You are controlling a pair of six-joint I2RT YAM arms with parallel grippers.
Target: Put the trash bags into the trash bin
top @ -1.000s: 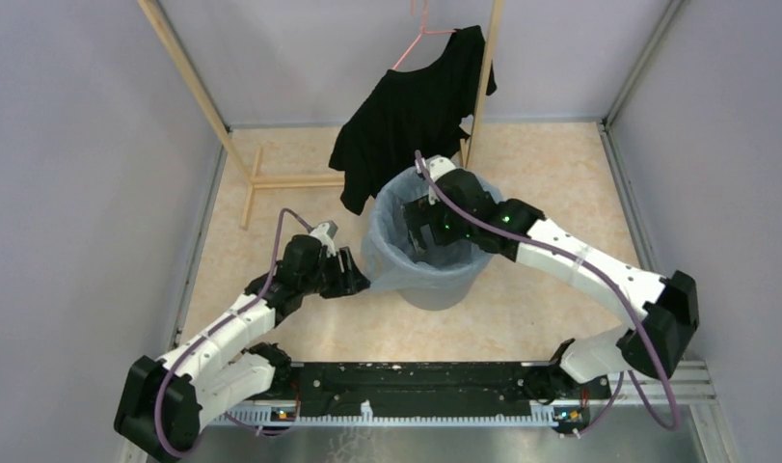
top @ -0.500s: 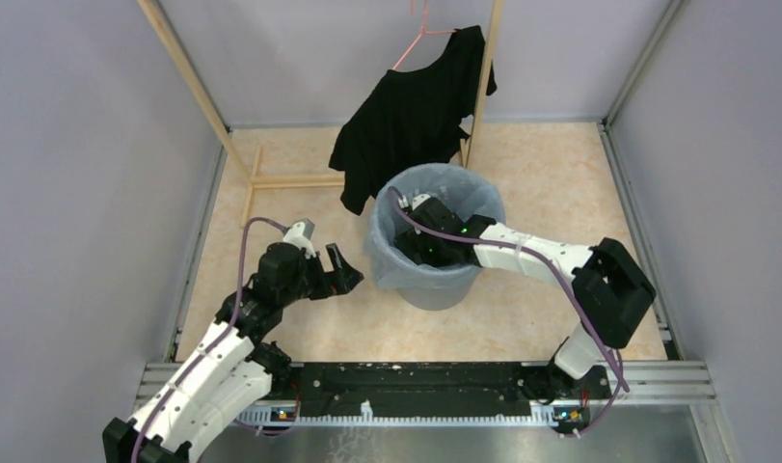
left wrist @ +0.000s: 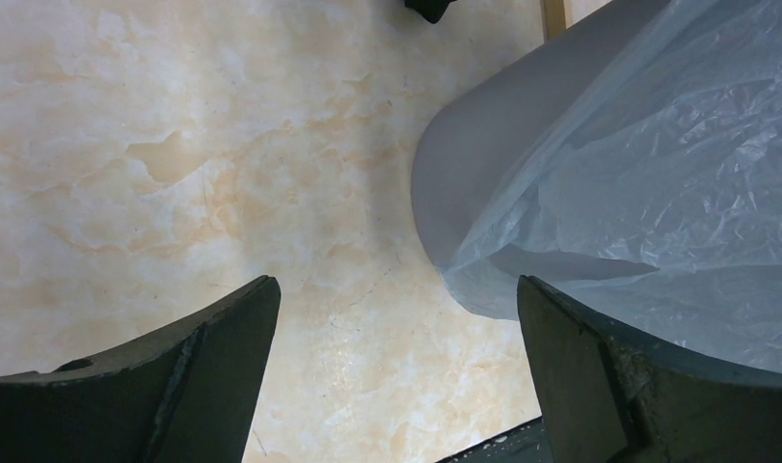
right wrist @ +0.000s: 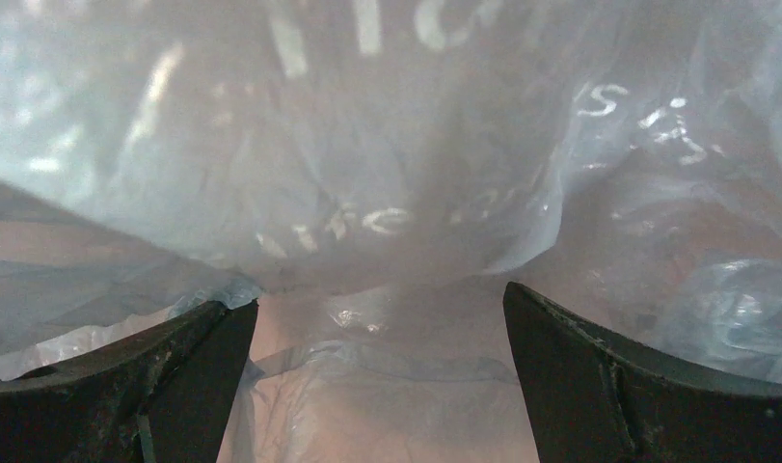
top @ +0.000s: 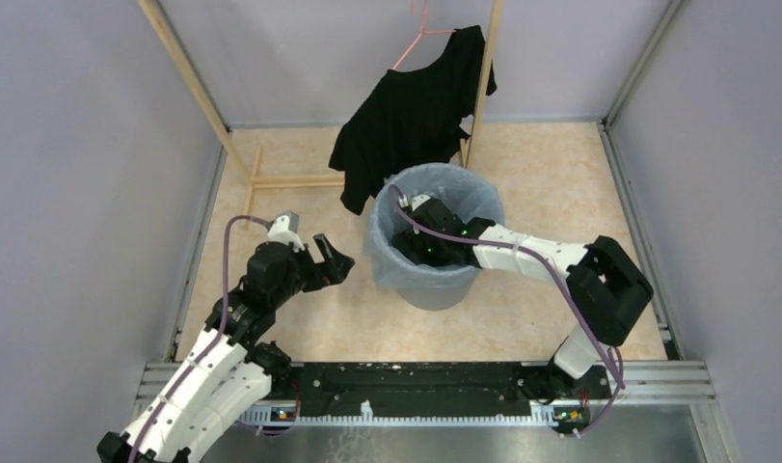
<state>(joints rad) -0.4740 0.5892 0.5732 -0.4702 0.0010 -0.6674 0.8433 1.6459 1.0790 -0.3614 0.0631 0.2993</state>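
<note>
While the trash bag lines the trash bin, edge draped outside, both jaws are held wide and empty, right inside, left beside; seating is judged underway, and deeper pressing is called for.

Right claw tips hidden overhead inside trash bin.

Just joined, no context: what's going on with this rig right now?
The right claw is down inside the grey trash bin, open, with the pale blue trash bag all around it. The bag lines the bin and drapes over its rim. The left claw sits open to the bin's left, holding nothing. A black shirt hangs behind.
</note>
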